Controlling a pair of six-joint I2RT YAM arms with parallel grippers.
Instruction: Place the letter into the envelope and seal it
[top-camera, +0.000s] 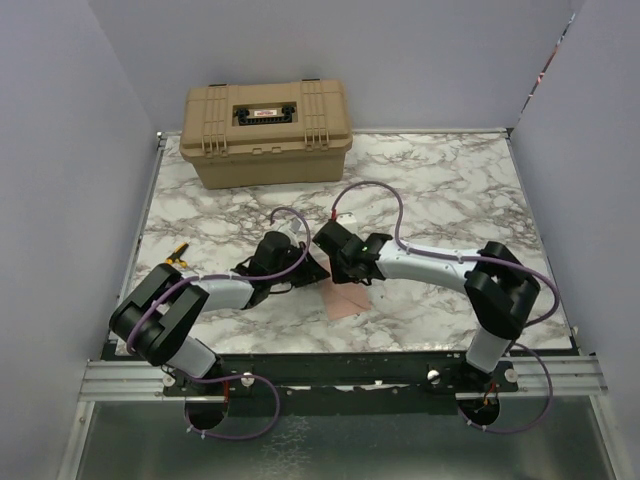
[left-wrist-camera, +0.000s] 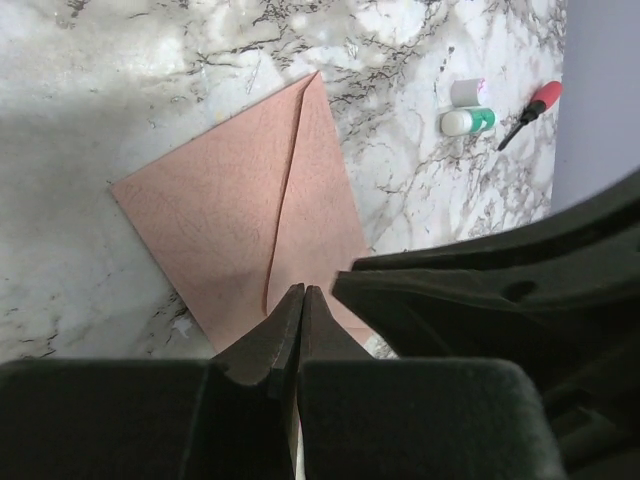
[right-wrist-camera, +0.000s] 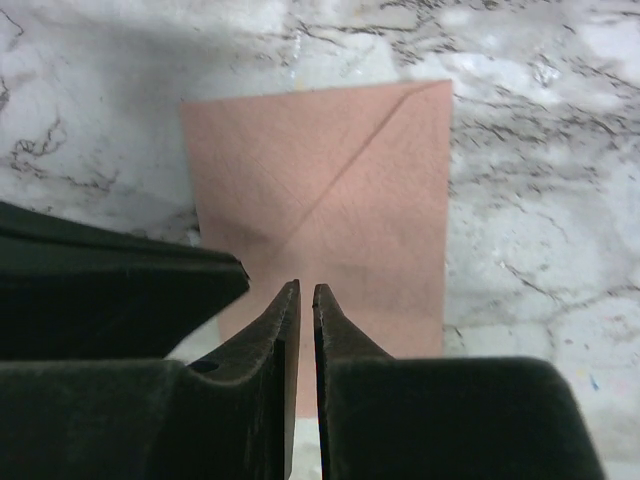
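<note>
Top external: the envelope (top-camera: 348, 298) lies flat on the bench (top-camera: 450, 180), near its front edge. Left wrist: my left end effector (left-wrist-camera: 302, 290) is pressed together over the envelope's edge, with the flap folded down. Right wrist: my right end effector (right-wrist-camera: 306, 288) is spread a thin slit, above the envelope.

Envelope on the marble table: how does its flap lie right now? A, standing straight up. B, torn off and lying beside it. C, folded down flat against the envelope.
C: in both wrist views the envelope lies flat on the table with its triangular flap folded down against its body, nothing sticking up or lying loose.
</note>
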